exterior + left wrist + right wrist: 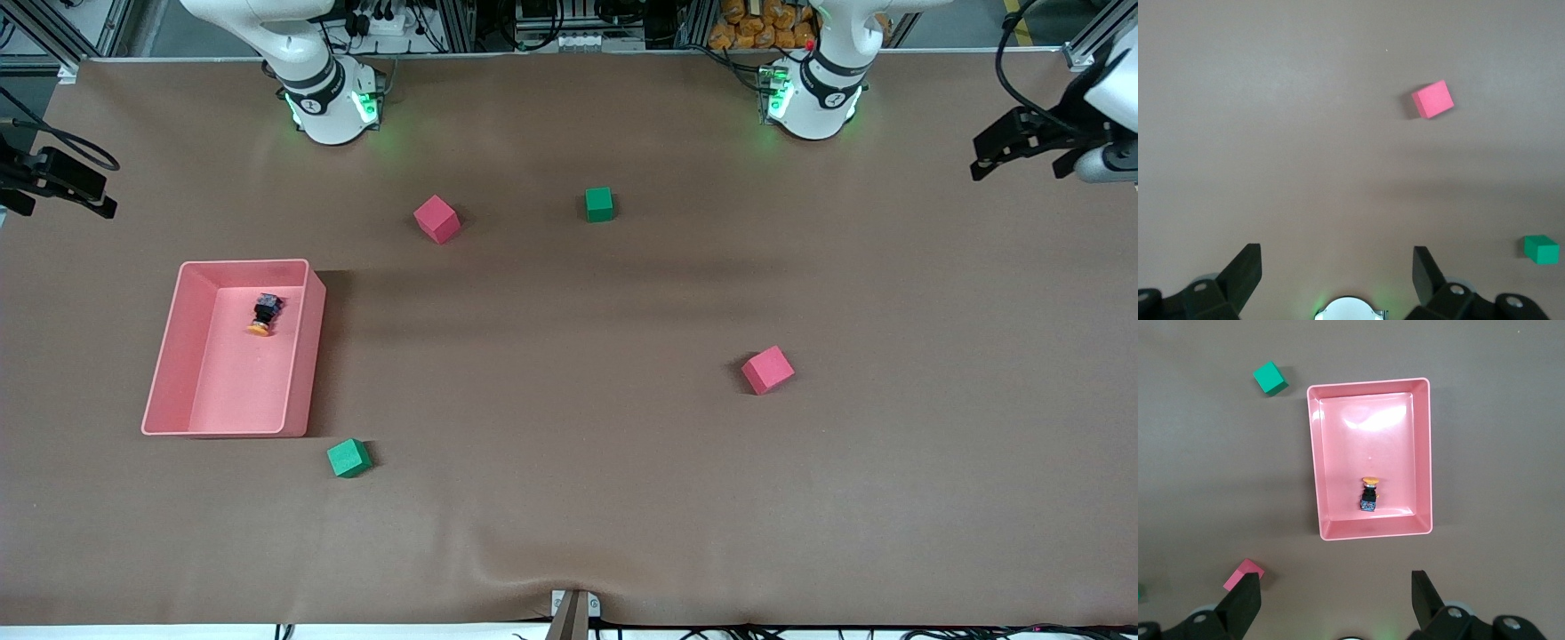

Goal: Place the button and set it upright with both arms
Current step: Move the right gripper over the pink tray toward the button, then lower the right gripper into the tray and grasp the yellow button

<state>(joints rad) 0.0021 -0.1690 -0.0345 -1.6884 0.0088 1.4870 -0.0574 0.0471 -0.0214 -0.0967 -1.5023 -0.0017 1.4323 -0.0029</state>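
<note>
A pink tray is seen at mid-left of the front view; inside it, in its upper part, the button is laid on its side — black blocky body uppermost in the frame, round orange cap below; nothing else is held in the tray. The right gripper is hung over the tray, fingers spread wide and empty; the left gripper — equally wide — is held over bare table.

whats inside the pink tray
Only the button, lying on its side on the pink tray floor, orange cap toward the front camera. The rest of the floor is bare; nothing hides any of it.
</note>
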